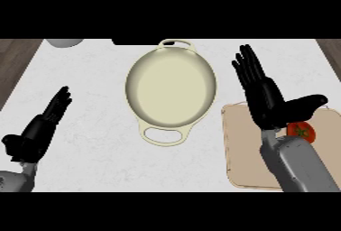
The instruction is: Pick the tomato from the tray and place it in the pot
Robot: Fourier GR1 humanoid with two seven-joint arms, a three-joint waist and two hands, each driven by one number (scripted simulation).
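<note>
**Reaching over the tray, tomato not yet held**

Looking down from the head view, the white speckled worktop point(93, 135) fills most of the frame, with strips of dark wood showing at the upper left and upper right corners. A cream oval pot point(171, 92) with a loop handle at each end sits at the centre, long axis running up and down the view; its inside holds nothing. A pale grey rounded object point(64, 42) is cut off by the upper edge at the left, and a dark shape sits at the upper edge just above the pot's far handle.

To the right of the pot lies a beige tray point(240, 149) with rounded corners, close beside the pot's lower right side but not touching it. The tomato point(301, 131), red with a green stem star, rests on the tray towards its right part, partly covered by the right arm.

The right hand point(266, 97) comes up from the lower right on its grey forearm. Its fingers are straight and point up and slightly left, past the tray's upper edge and over the bare worktop beside the pot. The thumb sticks out to the right, above the tomato. The hand is spread wide and has hold of nothing.

The left hand point(40, 126) shows at the left edge, well apart from the pot, fingers straight and pointing up and to the right, resting with nothing in it.
</note>
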